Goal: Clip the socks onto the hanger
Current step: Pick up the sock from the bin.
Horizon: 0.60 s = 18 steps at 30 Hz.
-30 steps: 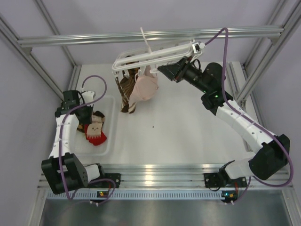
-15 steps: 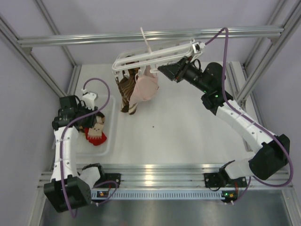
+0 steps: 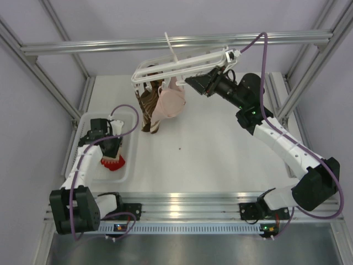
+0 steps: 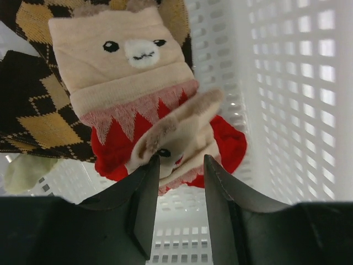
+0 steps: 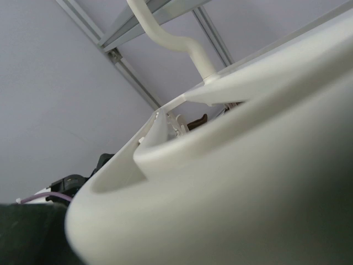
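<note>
Hanging by its hook [image 3: 168,41] from the aluminium rail [image 3: 110,44], the hanger [image 3: 190,62] sits at the back of the table. Its long axis runs left to right in the top view, slanted so that the right end lies nearer the rail. A brown striped sock [image 3: 148,107] and a pale pink sock [image 3: 170,102] dangle from its left half, touching each other, both pointing lengthways down. My right gripper [image 3: 197,81] is clamped on the frame toward its right end; in that wrist view the white plastic fills about the lower right half. Well apart, at the left, a red sock [image 4: 226,143] with a cream alpaca face lies in the white basket [image 4: 287,83]. Its length runs away from my left gripper [image 4: 177,160], and it lies partly over an argyle sock [image 4: 38,110]. Those jaws stand apart, pinching nothing, with a folded cream edge of sock just at their tips.
</note>
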Motion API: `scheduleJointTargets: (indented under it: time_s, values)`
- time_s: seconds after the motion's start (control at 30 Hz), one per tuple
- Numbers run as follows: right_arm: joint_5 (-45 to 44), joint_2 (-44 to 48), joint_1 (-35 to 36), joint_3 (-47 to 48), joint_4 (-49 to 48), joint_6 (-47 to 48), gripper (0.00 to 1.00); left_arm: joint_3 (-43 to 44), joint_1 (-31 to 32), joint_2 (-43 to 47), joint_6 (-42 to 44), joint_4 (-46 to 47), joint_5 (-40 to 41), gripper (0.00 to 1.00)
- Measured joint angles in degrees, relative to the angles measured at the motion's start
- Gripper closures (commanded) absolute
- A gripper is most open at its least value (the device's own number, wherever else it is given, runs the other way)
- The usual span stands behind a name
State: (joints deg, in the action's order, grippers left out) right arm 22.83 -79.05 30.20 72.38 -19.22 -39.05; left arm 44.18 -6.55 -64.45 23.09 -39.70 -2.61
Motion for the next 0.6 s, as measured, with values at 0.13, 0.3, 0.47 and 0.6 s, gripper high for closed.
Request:
scheduleJointTargets:
  time_s: [0.13, 0.3, 0.47, 0.6]
  values:
    - [0.0, 0.0, -0.02, 0.0, 0.0, 0.0, 1.0, -1.22, 0.24, -3.91, -1.03, 4.85, 4.07, 0.67]
    - [0.02, 0.0, -0.11, 0.0, 0.04, 0.0, 1.0, -1.33, 0.24, -6.34, -1.92, 7.82, 6.27, 0.98]
    - [0.0, 0.0, -0.13, 0.0, 0.09, 0.02, 1.0, -1.31, 0.24, -3.45, -1.77, 7.34, 4.81, 1.0]
    - [0.0, 0.0, -0.13, 0.0, 0.11, 0.02, 1.0, 0.24, 0.24, 2.49, -1.92, 3.41, 0.7, 1.0]
